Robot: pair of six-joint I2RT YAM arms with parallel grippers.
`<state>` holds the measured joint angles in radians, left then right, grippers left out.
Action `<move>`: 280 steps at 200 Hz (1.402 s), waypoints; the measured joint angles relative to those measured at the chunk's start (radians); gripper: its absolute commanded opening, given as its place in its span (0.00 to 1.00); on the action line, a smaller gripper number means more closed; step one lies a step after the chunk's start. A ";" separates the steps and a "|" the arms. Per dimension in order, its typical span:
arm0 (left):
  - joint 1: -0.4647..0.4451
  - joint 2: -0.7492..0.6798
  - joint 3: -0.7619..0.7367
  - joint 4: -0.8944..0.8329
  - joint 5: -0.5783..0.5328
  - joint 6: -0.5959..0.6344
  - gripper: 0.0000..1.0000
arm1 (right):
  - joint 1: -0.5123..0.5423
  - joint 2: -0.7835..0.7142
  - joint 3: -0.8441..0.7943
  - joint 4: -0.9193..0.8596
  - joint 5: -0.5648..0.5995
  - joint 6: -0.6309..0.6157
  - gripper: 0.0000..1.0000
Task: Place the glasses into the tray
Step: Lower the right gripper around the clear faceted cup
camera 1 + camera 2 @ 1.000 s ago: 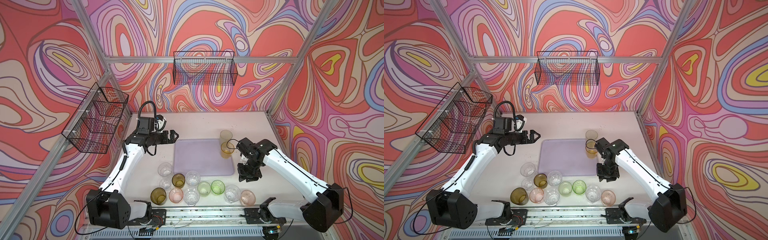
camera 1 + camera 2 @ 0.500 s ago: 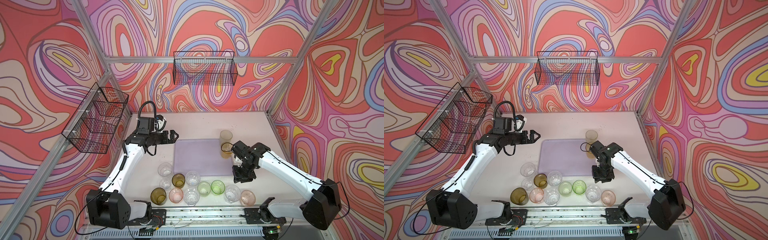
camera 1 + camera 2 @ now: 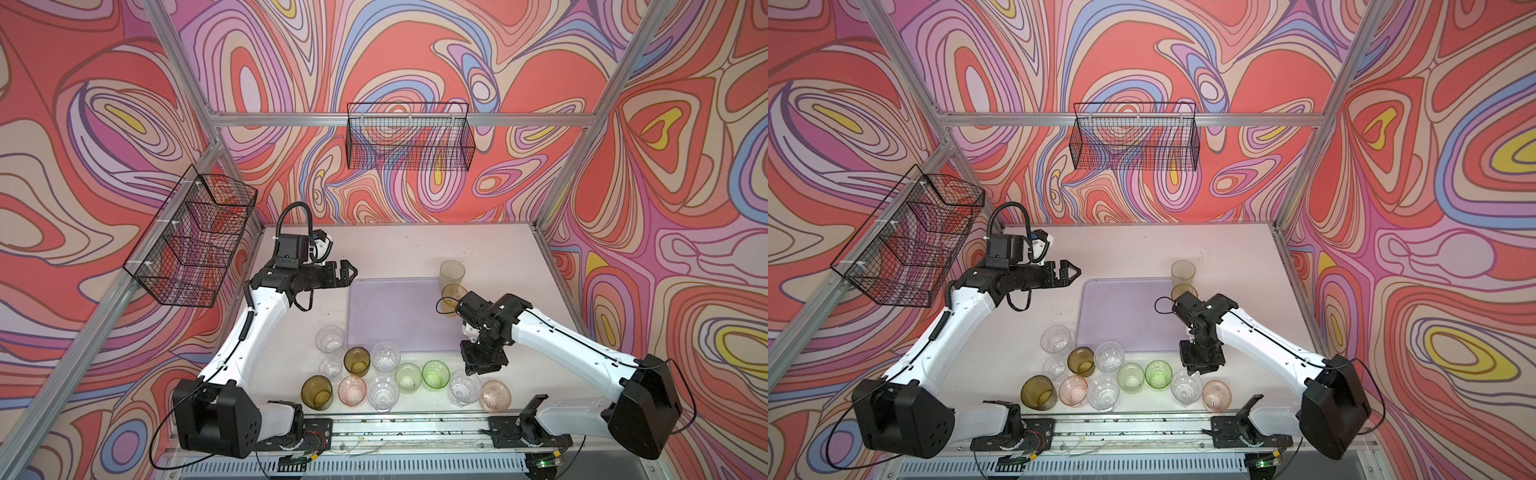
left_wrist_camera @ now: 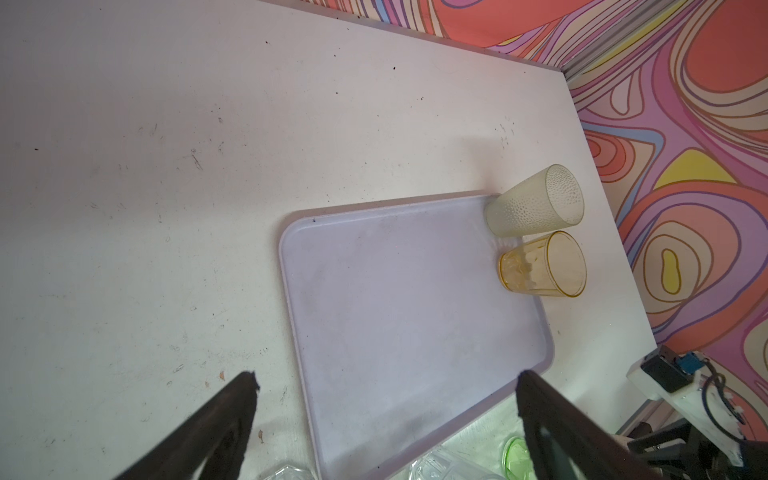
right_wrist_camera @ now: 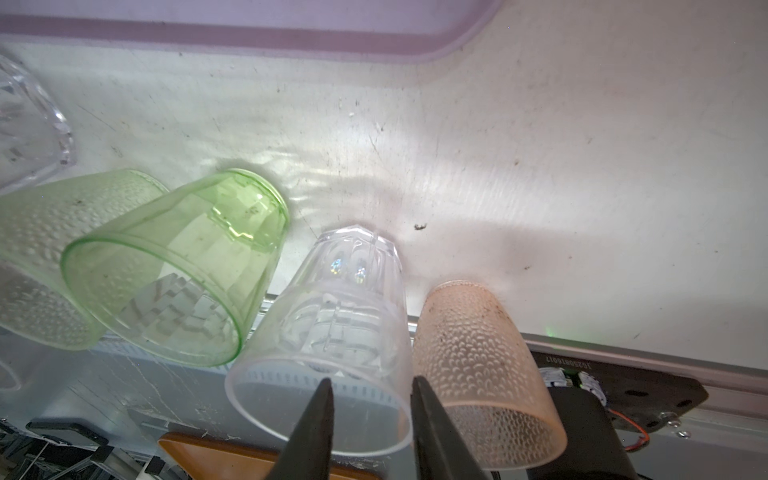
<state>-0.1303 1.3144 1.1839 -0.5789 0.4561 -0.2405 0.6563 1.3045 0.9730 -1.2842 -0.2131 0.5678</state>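
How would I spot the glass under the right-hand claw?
From the lilac tray, look to the row of glasses nearer the table's front edge. Second from its right end stands the clear faceted glass, between a bright green glass and a dimpled pink glass.

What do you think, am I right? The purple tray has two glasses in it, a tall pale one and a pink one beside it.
Not quite. In the tray, the one beside the tall pale glass is a yellow glass, not pink. The left wrist view shows it.
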 measured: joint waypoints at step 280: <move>0.000 0.000 0.000 0.000 0.000 0.000 1.00 | 0.006 -0.002 -0.033 -0.011 0.056 0.009 0.09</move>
<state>-0.1303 1.3144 1.1839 -0.5789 0.4564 -0.2405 0.6628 1.3029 0.9401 -1.2953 -0.1574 0.5766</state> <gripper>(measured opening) 0.999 0.107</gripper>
